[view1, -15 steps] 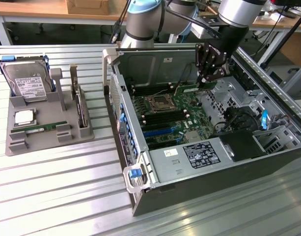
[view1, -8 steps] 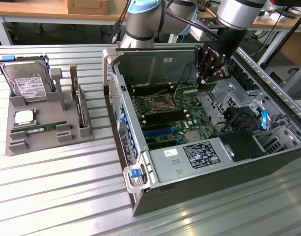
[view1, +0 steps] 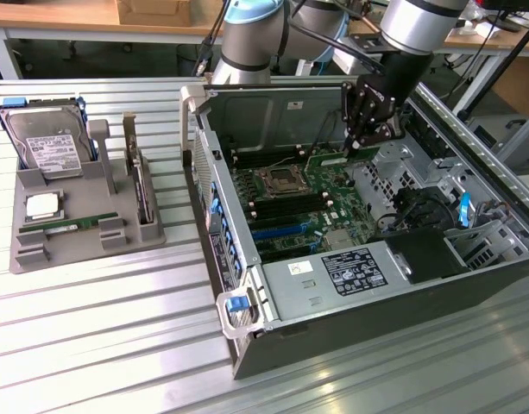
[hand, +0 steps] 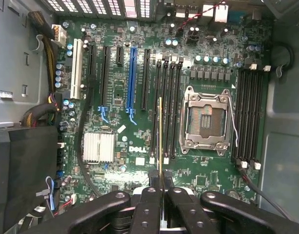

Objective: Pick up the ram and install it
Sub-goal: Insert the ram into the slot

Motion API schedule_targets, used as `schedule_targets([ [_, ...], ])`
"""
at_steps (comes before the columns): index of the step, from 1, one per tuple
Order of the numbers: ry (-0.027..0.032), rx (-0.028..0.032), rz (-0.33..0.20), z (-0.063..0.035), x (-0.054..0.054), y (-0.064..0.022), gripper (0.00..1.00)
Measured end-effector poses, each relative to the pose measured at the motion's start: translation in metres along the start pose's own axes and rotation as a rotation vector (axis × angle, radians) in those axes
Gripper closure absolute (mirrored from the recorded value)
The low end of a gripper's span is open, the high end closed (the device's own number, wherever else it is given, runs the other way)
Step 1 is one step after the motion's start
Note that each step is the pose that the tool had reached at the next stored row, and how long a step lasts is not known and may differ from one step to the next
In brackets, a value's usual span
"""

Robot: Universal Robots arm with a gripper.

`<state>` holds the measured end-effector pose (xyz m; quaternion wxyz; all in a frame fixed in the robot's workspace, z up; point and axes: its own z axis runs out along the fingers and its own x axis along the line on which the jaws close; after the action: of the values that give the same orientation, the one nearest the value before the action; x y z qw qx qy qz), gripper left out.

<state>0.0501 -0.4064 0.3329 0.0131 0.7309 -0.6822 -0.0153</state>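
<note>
Currently your gripper (hand: 160,181) is clamped on the ram (hand: 160,139), holding it edge-on over the motherboard (hand: 115,163) slots beside the socket (hand: 206,119). A second stick (view1: 70,226) lies on the tray (view1: 74,194).

the ram (view1: 330,160), a long thin green board, is held on edge in the closed pincer (hand: 161,179). from the wrist it is a narrow gold-edged strip, running parallel to the black memory slots (hand: 172,107) over the motherboard.
</note>
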Motion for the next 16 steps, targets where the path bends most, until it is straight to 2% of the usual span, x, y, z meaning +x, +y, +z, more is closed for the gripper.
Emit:
schedule_targets([
  [16, 0.0, 0.0, 0.0, 0.0067, 0.0, -0.0003, 0.88],
])
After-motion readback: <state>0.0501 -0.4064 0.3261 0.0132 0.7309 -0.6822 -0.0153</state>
